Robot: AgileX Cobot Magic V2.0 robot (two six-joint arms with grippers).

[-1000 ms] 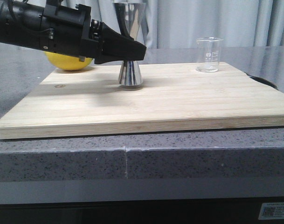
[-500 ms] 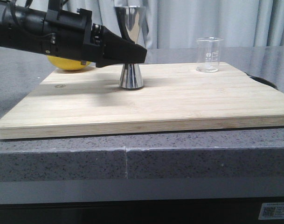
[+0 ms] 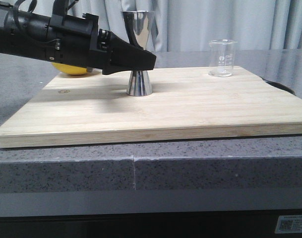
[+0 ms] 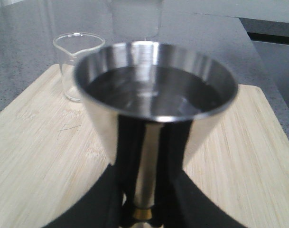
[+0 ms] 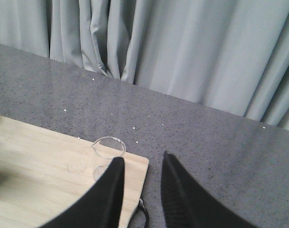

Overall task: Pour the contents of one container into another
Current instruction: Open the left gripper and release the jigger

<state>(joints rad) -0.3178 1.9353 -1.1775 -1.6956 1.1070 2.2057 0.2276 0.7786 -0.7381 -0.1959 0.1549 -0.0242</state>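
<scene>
The steel jigger (image 3: pixel 139 82) stands on the wooden board (image 3: pixel 190 114), left of centre, with dark liquid in its upper cup (image 4: pixel 153 90). My left gripper (image 3: pixel 150 58) reaches in from the left and is shut on the jigger's narrow waist. Its fingers (image 4: pixel 113 199) press both sides just above the gold band (image 4: pixel 143 213). The clear glass beaker (image 3: pixel 222 58) sits empty at the board's far right corner and shows behind the jigger in the left wrist view (image 4: pixel 77 61). My right gripper (image 5: pixel 142 159) hangs part open, well away from that corner and the beaker (image 5: pixel 107 151), holding nothing.
A yellow lemon (image 3: pixel 74 69) lies at the board's far left, partly hidden by my left arm. A dark rounded object (image 3: pixel 281 86) sits just off the board's right edge. Grey curtains close off the back of the stone counter (image 5: pixel 206 142).
My left arm has sunk, its rear and the fingertips dipping slightly. The jigger's rim sits a little lower in view and its base has barely shifted.
</scene>
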